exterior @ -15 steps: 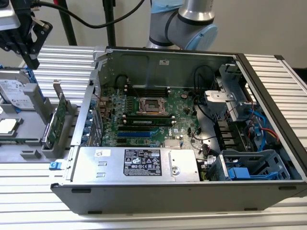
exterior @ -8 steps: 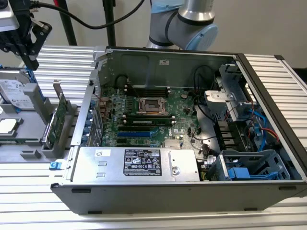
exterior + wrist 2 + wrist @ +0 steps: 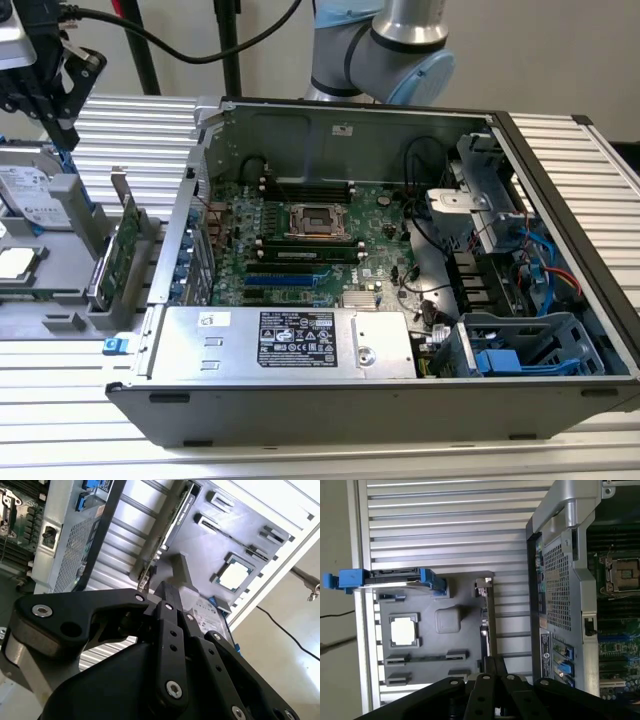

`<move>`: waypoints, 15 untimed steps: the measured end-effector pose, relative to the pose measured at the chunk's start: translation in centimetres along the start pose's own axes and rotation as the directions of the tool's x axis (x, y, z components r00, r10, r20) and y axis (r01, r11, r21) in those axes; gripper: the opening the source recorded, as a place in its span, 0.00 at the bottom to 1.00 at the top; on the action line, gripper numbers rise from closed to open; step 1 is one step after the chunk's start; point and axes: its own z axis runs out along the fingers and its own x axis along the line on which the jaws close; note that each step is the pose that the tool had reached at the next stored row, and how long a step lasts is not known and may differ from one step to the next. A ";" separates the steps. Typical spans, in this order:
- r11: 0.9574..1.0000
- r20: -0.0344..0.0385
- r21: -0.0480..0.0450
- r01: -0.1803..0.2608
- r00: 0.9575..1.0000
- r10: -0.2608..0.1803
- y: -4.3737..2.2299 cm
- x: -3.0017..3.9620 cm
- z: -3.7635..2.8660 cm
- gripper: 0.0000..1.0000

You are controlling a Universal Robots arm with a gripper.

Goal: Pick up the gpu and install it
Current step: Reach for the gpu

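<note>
Gripper (image 3: 493, 661) hovers over grey holder tray (image 3: 432, 645), fingers closed together, empty; gpu (image 3: 127, 243) stands on edge in tray beside open computer case (image 3: 330, 410)

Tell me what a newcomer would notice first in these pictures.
The open computer case sits mid-frame in the exterior view, its green motherboard bare. At that view's left a graphics card stands upright in a grey tray. In the second wrist view the black gripper hangs near that card.

End effector (image 3: 494, 661) hangs raised, pointing down, fingers (image 3: 489, 664) closed together; arm (image 3: 380, 45) reaches toward exterior view's left.
</note>
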 end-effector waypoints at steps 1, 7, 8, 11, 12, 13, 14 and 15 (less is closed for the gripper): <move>1.000 0.000 0.000 0.000 1.000 0.000 -0.05 0.00 0.00 0.00; 1.000 0.000 0.000 0.000 1.000 0.000 -0.31 0.02 -0.01 0.00; 1.000 0.000 0.000 0.000 1.000 0.000 -0.34 0.02 -0.02 0.00; 1.000 0.000 0.000 0.000 1.000 0.000 -0.39 0.02 -0.02 0.00; 1.000 0.000 0.000 0.000 1.000 0.000 -0.40 0.02 -0.02 0.00; 1.000 0.000 0.000 0.000 1.000 0.000 -0.41 0.03 -0.02 0.00; 1.000 0.000 0.000 0.000 1.000 0.000 -0.42 0.05 -0.02 0.00; 1.000 0.000 0.000 0.000 1.000 0.000 -0.43 0.07 -0.02 0.00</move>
